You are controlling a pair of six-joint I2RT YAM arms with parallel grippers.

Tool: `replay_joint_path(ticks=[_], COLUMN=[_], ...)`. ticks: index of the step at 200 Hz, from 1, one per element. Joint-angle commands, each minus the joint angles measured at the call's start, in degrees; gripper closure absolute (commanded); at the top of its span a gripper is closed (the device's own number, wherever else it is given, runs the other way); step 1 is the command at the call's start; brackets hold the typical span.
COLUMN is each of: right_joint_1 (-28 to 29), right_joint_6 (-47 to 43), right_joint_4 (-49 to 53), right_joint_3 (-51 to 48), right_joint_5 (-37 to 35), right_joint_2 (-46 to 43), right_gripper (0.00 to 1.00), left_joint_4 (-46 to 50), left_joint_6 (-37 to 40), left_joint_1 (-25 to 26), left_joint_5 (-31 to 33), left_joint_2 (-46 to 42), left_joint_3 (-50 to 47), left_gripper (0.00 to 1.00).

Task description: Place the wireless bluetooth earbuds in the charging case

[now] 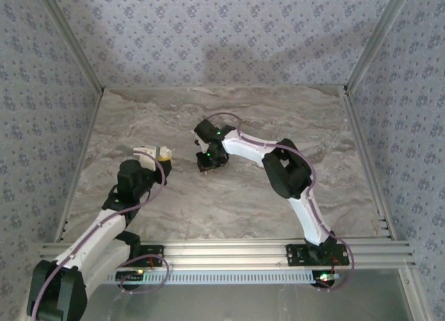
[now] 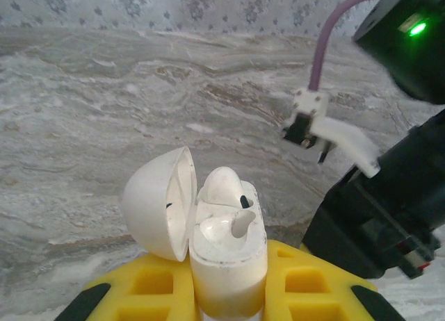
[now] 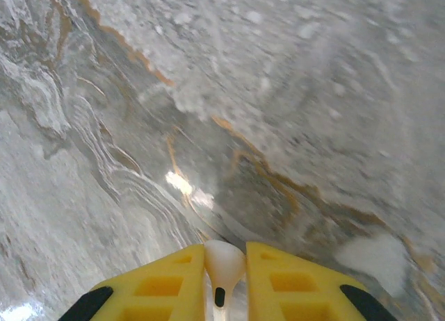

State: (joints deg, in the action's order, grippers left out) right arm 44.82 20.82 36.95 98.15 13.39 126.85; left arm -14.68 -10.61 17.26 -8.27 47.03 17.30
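The left hand [image 2: 229,286] is on the left of the counter [image 1: 278,112], its yellow fingers [image 2: 156,286] pressed against both sides of the case [image 2: 226,248] and pinching it upright. The case's lid [image 2: 156,203] is swung open to the left. A first earbud [image 2: 222,185], a rounded white head with a small dark mark, sits in the far socket. The near socket looks hollow, though that is hard to tell. From above, the case shows as a white patch at the tip of the left hand, mid-counter.

Just to its right, apart from it, the right hand [image 3: 224,279] hangs low over the marble. Its yellow fingers [image 3: 160,286] pinch the second earbud [image 3: 224,262], bulb forward and stem back between the pads, clear of the case.
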Motion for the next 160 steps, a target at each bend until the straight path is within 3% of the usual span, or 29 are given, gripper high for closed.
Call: replay_joint_path(ticks=[1, 26, 102, 160], right_joint_1=[-1.74, -3.08, -4.00, -4.21], right_joint_6=[2.64, 4.02, 5.75, 6.41], right_joint_4=[-9.18, -11.91, -5.92, -1.20], right_joint_3=[-6.64, -14.23, -31.75, -35.75], right_joint_5=[-1.08, -1.63, -3.26, -4.14], right_joint_2=[-7.45, -12.74, -23.12, -23.96], right_gripper=[0.81, 0.81, 0.80, 0.80], left_joint_4=[-5.70, -8.55, -12.20, -12.39], left_joint_6=[-0.42, -0.07, 1.12, 1.30], left_joint_1=[0.32, 2.13, 7.41, 8.73], left_joint_5=[-3.46, -4.34, -4.27, -4.38], left_joint_2=[2.34, 6.07, 14.42, 16.56], left_joint_3=[-0.60, -0.24, 3.50, 5.32], left_gripper=[0.91, 0.91, 0.91, 0.92])
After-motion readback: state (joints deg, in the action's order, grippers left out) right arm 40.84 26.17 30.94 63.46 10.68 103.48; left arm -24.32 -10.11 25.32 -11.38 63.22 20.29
